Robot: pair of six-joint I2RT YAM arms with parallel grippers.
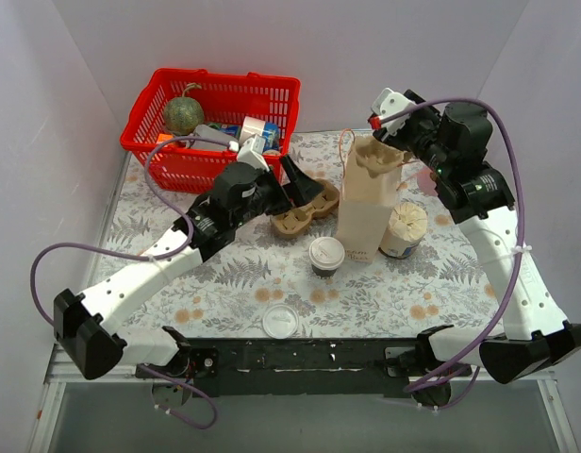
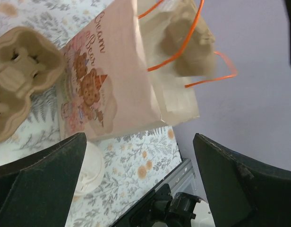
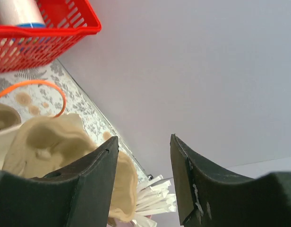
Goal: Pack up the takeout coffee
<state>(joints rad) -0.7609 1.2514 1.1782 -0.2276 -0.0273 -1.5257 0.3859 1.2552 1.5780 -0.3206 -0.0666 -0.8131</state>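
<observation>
Touching bag (image 1: 364, 212), perhaps: takeout coffee (image 1: 326, 253)

Clear table (image 1: 224, 283) lay below and left of the coffee (image 1: 326, 255), down to a loose lid (image 1: 280, 321) at lower centre. The bag (image 1: 366, 212) blocked its right side, just beside it, with the tub (image 1: 404, 229) beyond. A carrier (image 1: 305, 209) stood above it. A pulp insert (image 1: 377, 156) filled the bag mouth, under the right gripper (image 1: 385, 127).

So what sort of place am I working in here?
Probably a staged tabletop test cell, not a real café: plain white walls box in a floral-clothed table, set with a paper bag, a pulp cup carrier and a red basket of groceries.
</observation>
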